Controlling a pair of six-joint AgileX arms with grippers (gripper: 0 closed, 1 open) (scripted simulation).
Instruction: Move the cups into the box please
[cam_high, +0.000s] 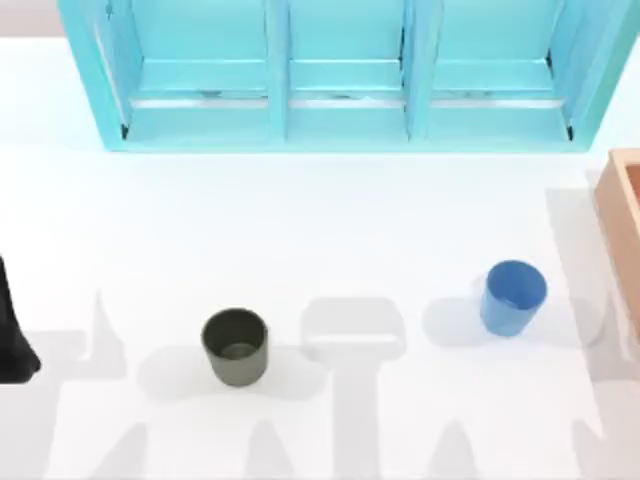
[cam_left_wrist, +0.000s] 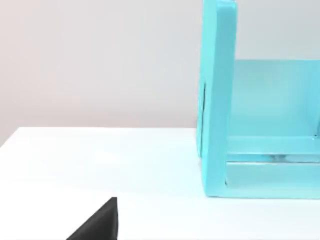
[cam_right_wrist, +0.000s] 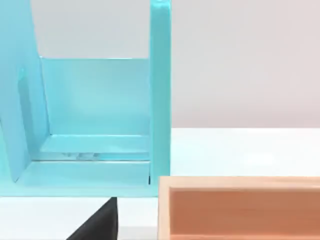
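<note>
The dark olive-green handleless cup (cam_high: 236, 346) stands upright on the white table (cam_high: 330, 230), left of the middle and toward the near edge. The bright blue handleless cup (cam_high: 513, 296) stands upright well to its right, apart from it. Near the blue cup, at the table's right edge, is the tan orange-brown box with thick straight walls (cam_high: 622, 222); neither cup is inside it. Across the back runs a big cyan three-compartment shelf unit (cam_high: 345, 75). The left arm (cam_high: 14, 335) is a dark shape at the table's left edge, well away from the green cup. Whether either gripper is open or closed, I cannot tell; nothing is visibly held.
</note>
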